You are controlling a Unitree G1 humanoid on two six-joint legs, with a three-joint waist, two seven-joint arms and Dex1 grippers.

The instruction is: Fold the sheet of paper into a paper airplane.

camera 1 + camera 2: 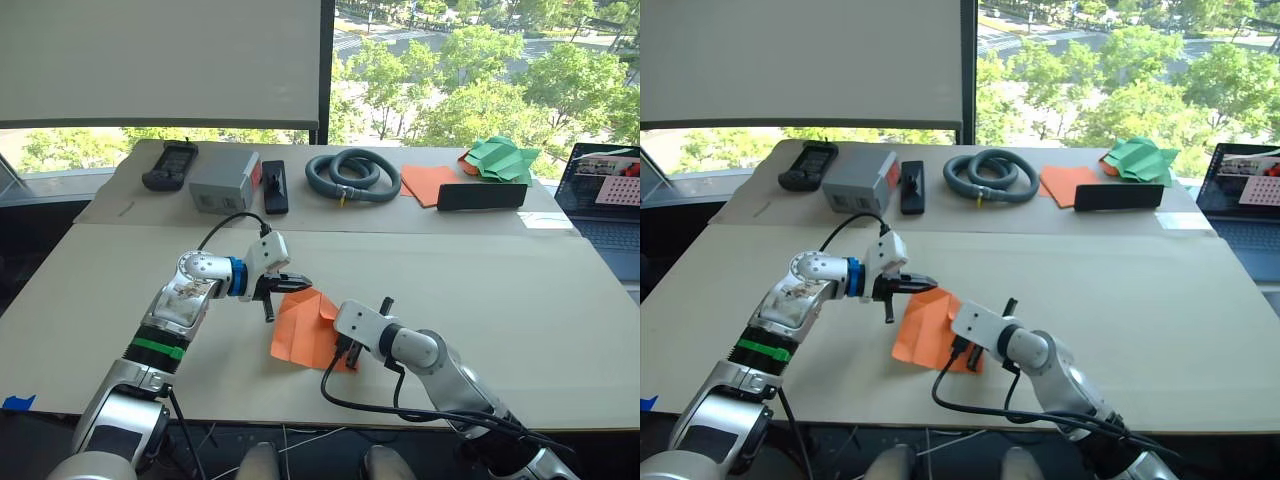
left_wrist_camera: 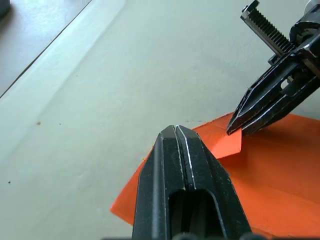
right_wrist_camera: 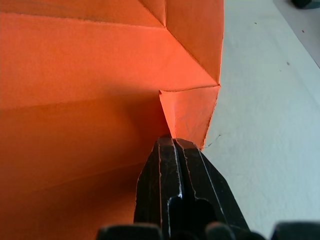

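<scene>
orange paper (image 1: 305,328) lies on table (image 1: 520,300) near front edge, partly folded. our right gripper (image 3: 175,142) pinches shut on small corner flap. left gripper (image 2: 175,132) closed, empty, tip at paper's edge. risks we see: thin flap tears if pulled; sheet slides, crease goes crooked.

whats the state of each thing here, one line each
sheet of paper: partly folded, flat on the table, one small corner flap turned over
left gripper: shut, tips at the paper's far edge
right gripper: shut, tips on the small flap
grey hose: coiled
laptop: open, screen lit
</scene>
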